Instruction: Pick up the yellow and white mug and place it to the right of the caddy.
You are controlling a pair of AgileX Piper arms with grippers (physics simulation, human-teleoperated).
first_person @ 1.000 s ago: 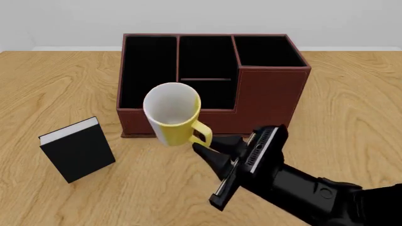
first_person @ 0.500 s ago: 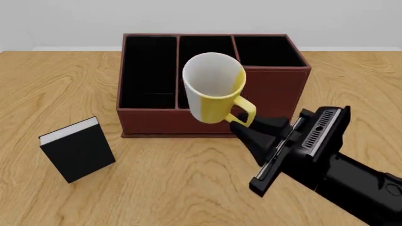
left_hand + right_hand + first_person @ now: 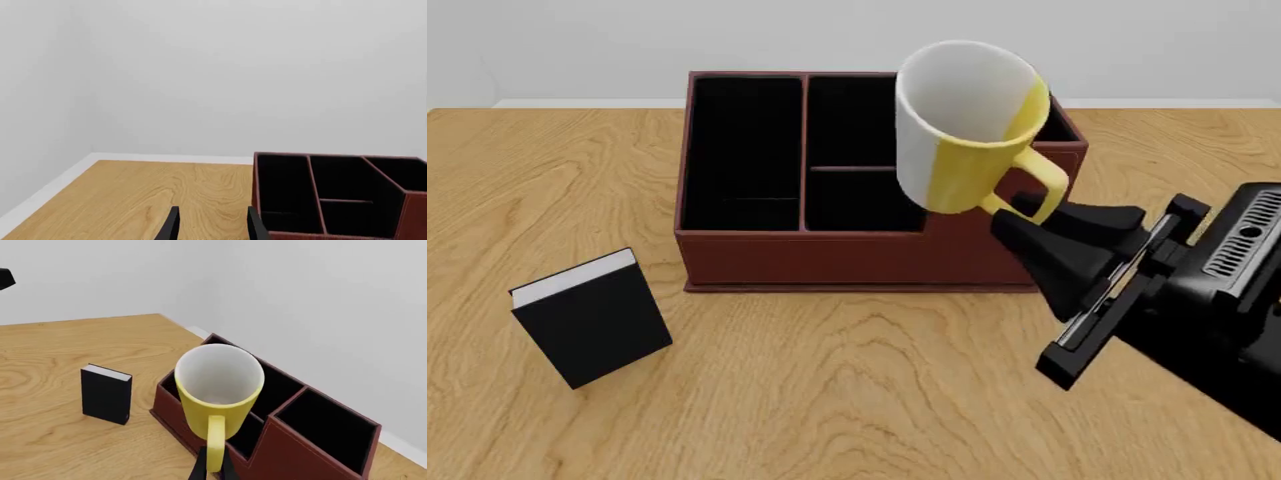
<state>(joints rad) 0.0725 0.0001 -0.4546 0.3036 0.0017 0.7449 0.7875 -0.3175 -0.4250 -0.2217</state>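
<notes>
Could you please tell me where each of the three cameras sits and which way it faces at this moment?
Front view: fixed above the arms' side, looking forward and down at caddy, book and lifted mug; right gripper shows.
Left wrist view: behind the left gripper, facing the caddy and wall; fingertips show.
Right wrist view: behind the right gripper, facing the mug held by its handle.
All three share the caddy.

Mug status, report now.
Right gripper shut on the mug's handle, mug aloft and tilted in front of the caddy. Left gripper open, holding nothing. Not placed yet; the caddy's tall right section lies under the path.
</notes>
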